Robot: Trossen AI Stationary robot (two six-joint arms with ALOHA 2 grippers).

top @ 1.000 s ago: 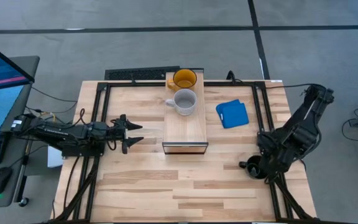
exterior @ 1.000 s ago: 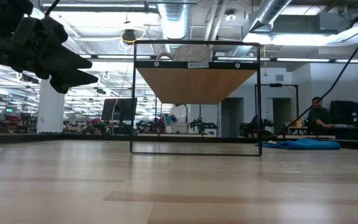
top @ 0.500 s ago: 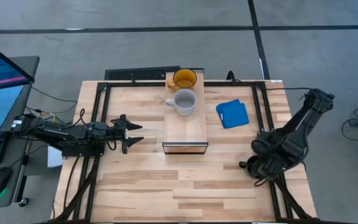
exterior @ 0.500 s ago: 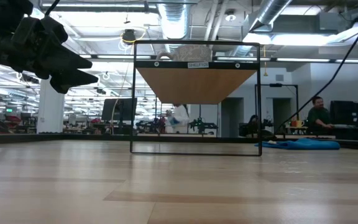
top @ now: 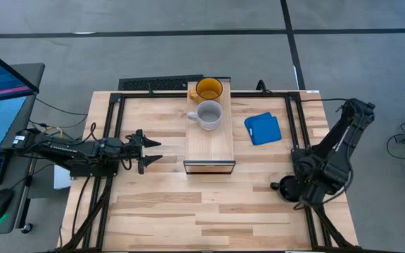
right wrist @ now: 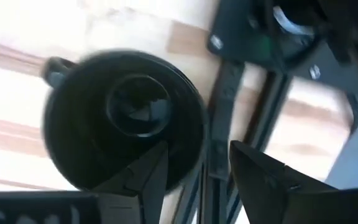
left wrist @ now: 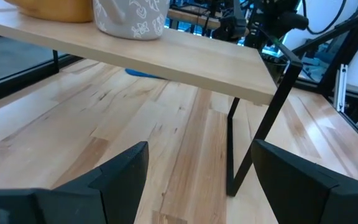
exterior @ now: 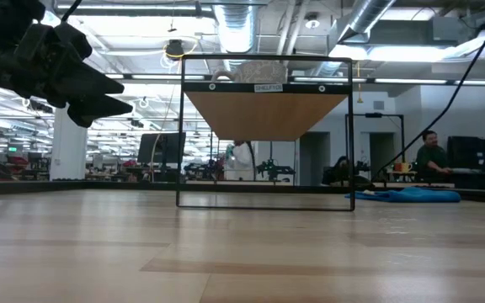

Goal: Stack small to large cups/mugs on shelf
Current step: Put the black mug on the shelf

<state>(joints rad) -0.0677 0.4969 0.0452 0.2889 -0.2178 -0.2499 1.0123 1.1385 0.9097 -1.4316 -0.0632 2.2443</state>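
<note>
The yellow-orange mug (top: pixel 209 89) and the light grey mug (top: pixel 208 114) stand on the far half of the light-wood shelf (top: pixel 210 144), at the table's middle. The black mug (top: pixel 284 190) stands upright on the table at the near right, its handle (right wrist: pixel 53 67) pointing away from the arm. My right gripper (right wrist: pixel 197 177) points down over it, open, with one finger (right wrist: pixel 145 174) over the mug's inside and the other (right wrist: pixel 263 177) outside its rim (right wrist: pixel 199 140). My left gripper (top: pixel 150 150) hovers open and empty to the left of the shelf. My right gripper comes at the black mug from above, with the rim's side next to the arm (right wrist: pixel 199 140) between its two spread fingers. I cannot tell whether either finger touches the wall. The mug stands on the table.
A flat blue object (top: pixel 262 129) lies on the table right of the shelf. The shelf stands on thin black legs (left wrist: pixel 253 143), with open room under its plank. A dark frame (top: pixel 107 140) runs along the table's sides. People show far off in the room (exterior: pixel 432 156).
My right arm has shifted a little over the black mug, first toward the table's left and then back. The mug has stayed where it was.
</note>
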